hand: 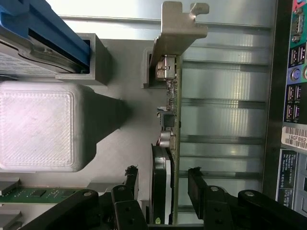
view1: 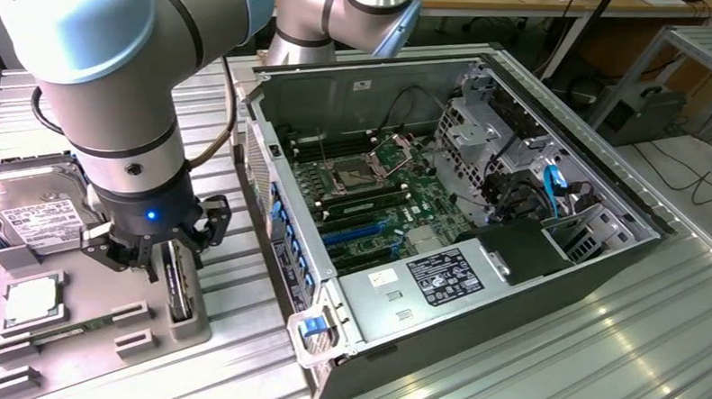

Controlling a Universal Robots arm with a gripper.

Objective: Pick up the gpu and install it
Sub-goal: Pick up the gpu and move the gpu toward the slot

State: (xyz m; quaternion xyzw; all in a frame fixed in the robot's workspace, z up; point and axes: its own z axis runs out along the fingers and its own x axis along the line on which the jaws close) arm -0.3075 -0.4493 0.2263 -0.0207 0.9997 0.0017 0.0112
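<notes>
The gpu [view1: 182, 289] stands on its edge in a slot of the grey holder tray [view1: 188, 327], at the exterior view's left of the open computer case [view1: 594, 264]. In the wrist view the gpu [hand: 171, 120] is seen edge-on: a green board, a black cooler on one face and a silver end bracket [hand: 180, 28] at its far end. My gripper [view1: 165, 250] hangs just above the card. It is open, and its black fingers [hand: 132, 178] stand on either side of the card's near end without touching it, as the gripper [hand: 163, 179] straddles the board.
On the same tray lie a silver hard drive [view1: 34, 211] with a white label, a square CPU chip [view1: 34, 299] and a memory stick [view1: 56, 332]. A pale printed block [hand: 38, 125] stands beside the card. The case's motherboard [view1: 369, 196] lies exposed, with blue slots.
</notes>
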